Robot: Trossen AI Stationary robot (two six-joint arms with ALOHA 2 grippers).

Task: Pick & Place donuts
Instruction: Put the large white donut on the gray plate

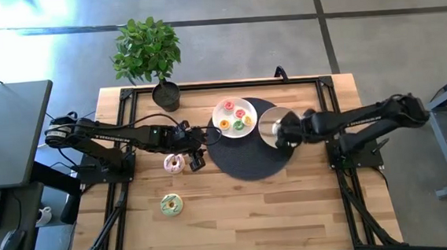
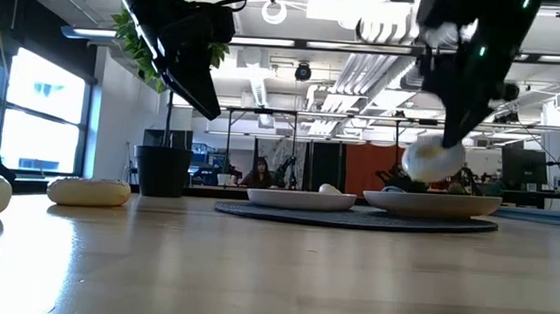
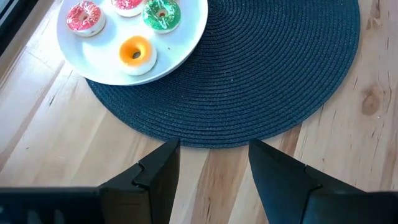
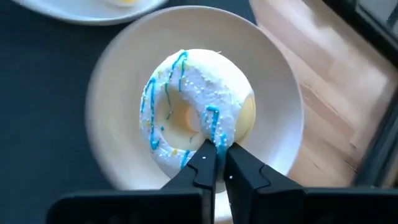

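Note:
My right gripper (image 4: pixel 216 152) is shut on a large white-frosted donut (image 4: pixel 186 106) with blue drizzle, held over a white plate (image 4: pixel 273 81) on the dark round mat (image 1: pixel 246 159). In the low view the donut (image 2: pixel 431 162) hangs above that plate (image 2: pixel 434 203). A second plate (image 3: pixel 99 59) on the mat carries several small donuts, red, pink, green and orange. A pink donut (image 1: pixel 173 163) and a green donut (image 1: pixel 171 204) lie flat on the bare wood. My left gripper (image 3: pixel 214 149) is open and empty, right beside the pink donut and short of the mat's left edge. My right gripper pinches the donut's ring at the part nearest the wrist (image 4: pixel 214 127), one finger at the hole side and one at the outer rim. The donut is lifted clear of the plate and hangs below the fingers (image 2: pixel 452 117).
A potted plant (image 1: pixel 149 55) stands at the table's far edge, left of centre. Black frame rails run along the table's sides and far edge. Bare wood stretches across the near half of the table. A person sits far off in the room behind.

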